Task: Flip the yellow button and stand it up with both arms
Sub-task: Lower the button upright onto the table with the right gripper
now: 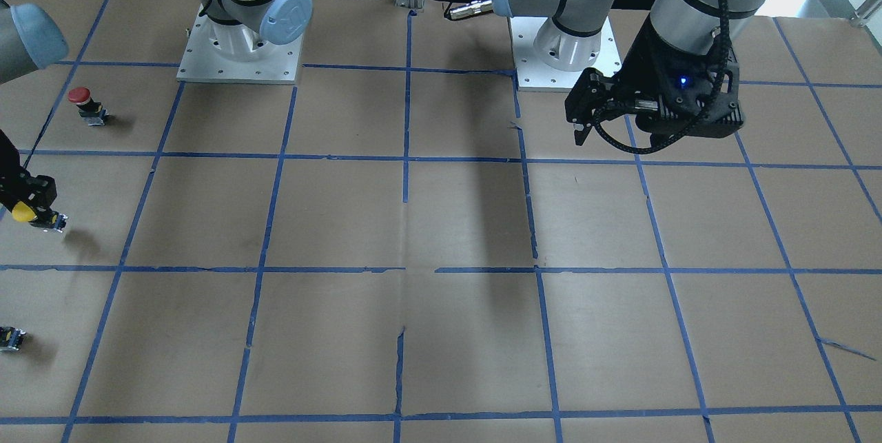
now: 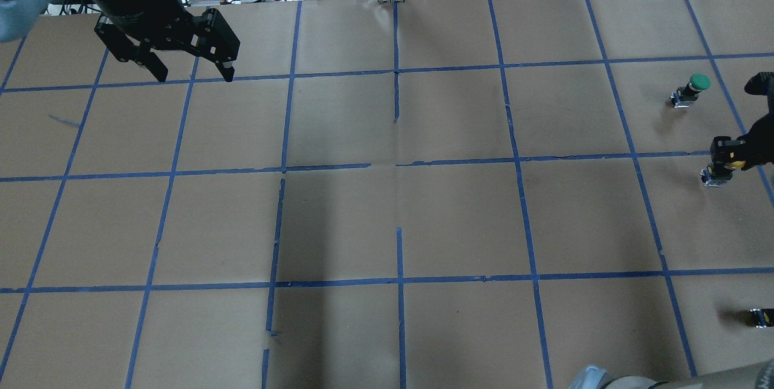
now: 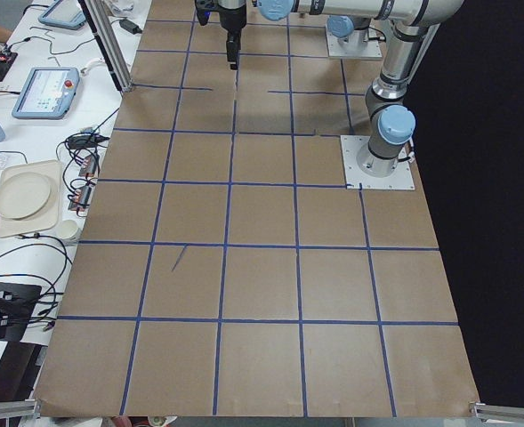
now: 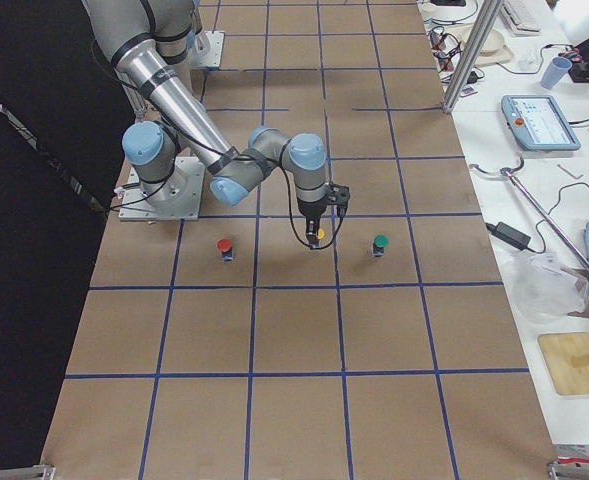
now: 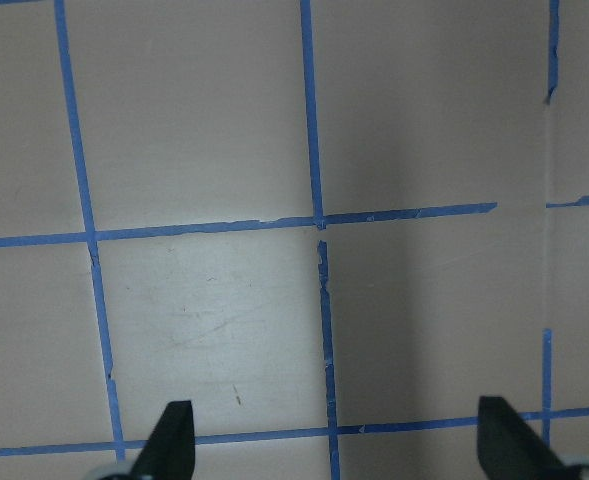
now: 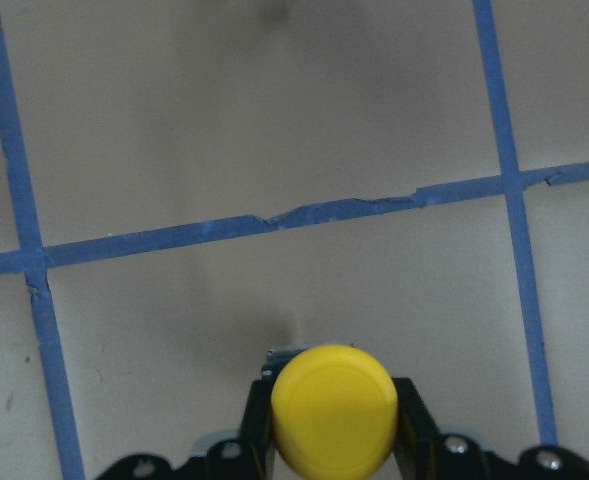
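The yellow button [image 6: 332,408] sits between my right gripper's fingers [image 6: 257,425], its cap facing up at the wrist camera and its body mostly hidden below. It also shows in the front view [image 1: 25,212], the overhead view [image 2: 730,163] and the right side view [image 4: 320,234], upright and low over the table; I cannot tell whether it touches the paper. My right gripper [image 2: 728,156] is shut on the cap. My left gripper [image 2: 193,74] is open and empty, high over the middle part of the table, with both fingertips [image 5: 169,440] over bare paper.
A red-capped button [image 1: 83,102] stands near the right arm's base. A green-capped button [image 2: 695,85] stands beyond the yellow one. Brown paper with a blue tape grid [image 2: 396,165] covers the table.
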Robot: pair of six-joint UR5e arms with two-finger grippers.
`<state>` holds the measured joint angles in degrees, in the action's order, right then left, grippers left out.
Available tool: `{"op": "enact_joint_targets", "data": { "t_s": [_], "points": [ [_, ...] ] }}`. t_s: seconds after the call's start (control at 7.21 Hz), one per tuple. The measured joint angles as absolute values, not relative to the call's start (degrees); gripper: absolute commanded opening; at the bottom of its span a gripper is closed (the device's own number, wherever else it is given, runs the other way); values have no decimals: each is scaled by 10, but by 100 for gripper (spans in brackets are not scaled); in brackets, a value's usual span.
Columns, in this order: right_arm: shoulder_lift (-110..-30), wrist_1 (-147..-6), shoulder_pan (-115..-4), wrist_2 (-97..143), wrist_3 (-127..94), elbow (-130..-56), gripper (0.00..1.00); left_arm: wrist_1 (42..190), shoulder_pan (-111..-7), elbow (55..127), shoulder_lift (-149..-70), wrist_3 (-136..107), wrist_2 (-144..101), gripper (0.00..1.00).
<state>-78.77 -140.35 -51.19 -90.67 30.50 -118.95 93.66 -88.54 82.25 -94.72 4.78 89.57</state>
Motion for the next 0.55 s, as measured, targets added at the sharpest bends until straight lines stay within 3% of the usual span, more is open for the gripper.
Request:
{"op": "enact_joint_targets", "data": {
  "t_s": [0.28,0.55],
  "points": [
    [-774,-1426,-511,-901,306,-1193,18,936,-886,821,-949,48,893,99],
    [-766,-1432,-510,-901,306,-1189,36,935,-886,821,-951,48,891,99]
  ]
}}
